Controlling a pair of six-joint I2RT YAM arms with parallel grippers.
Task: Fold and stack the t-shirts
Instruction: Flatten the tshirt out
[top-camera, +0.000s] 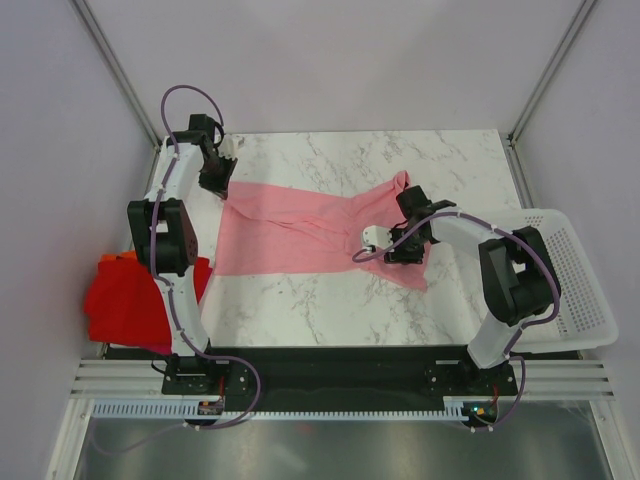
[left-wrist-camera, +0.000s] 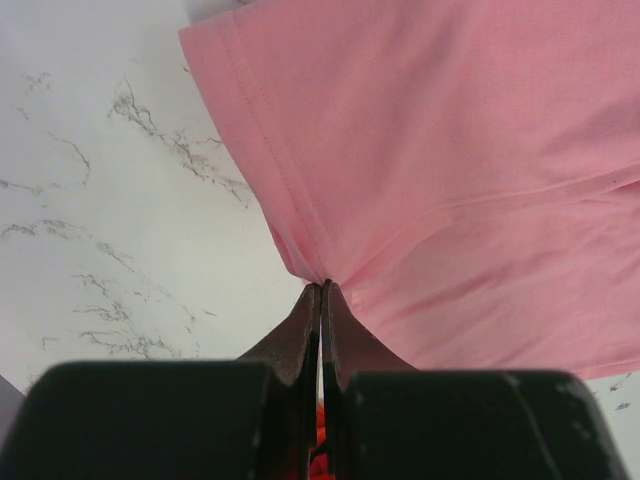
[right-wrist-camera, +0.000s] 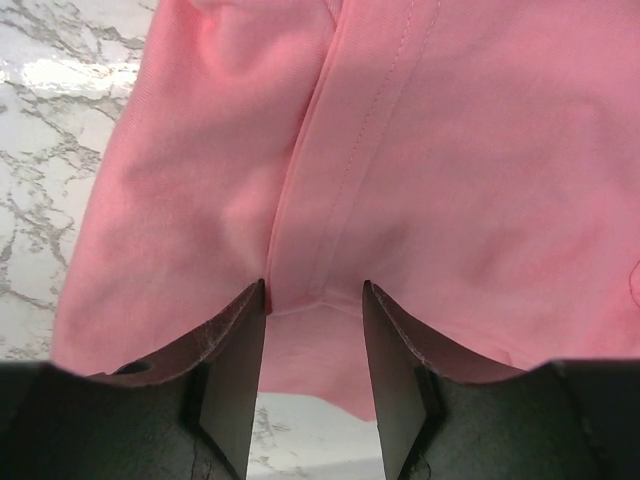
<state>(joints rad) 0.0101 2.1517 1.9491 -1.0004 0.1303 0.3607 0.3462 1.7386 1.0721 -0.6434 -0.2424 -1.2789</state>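
Note:
A light pink t-shirt (top-camera: 300, 228) lies stretched across the middle of the marble table. My left gripper (top-camera: 218, 185) is shut on its far left corner; in the left wrist view the closed tips (left-wrist-camera: 322, 290) pinch the hemmed edge of the pink cloth (left-wrist-camera: 470, 160). My right gripper (top-camera: 405, 250) is over the shirt's right end, jaws open, with the pink cloth (right-wrist-camera: 420, 150) and a seam under and between the fingers (right-wrist-camera: 240, 340). A red folded shirt (top-camera: 125, 305) with an orange one (top-camera: 120, 259) peeking out lies at the table's left edge.
A white perforated basket (top-camera: 570, 290) stands at the right edge, beside the right arm. Bare marble table (top-camera: 380, 160) shows behind and in front of the pink shirt. Metal frame posts rise at the back corners.

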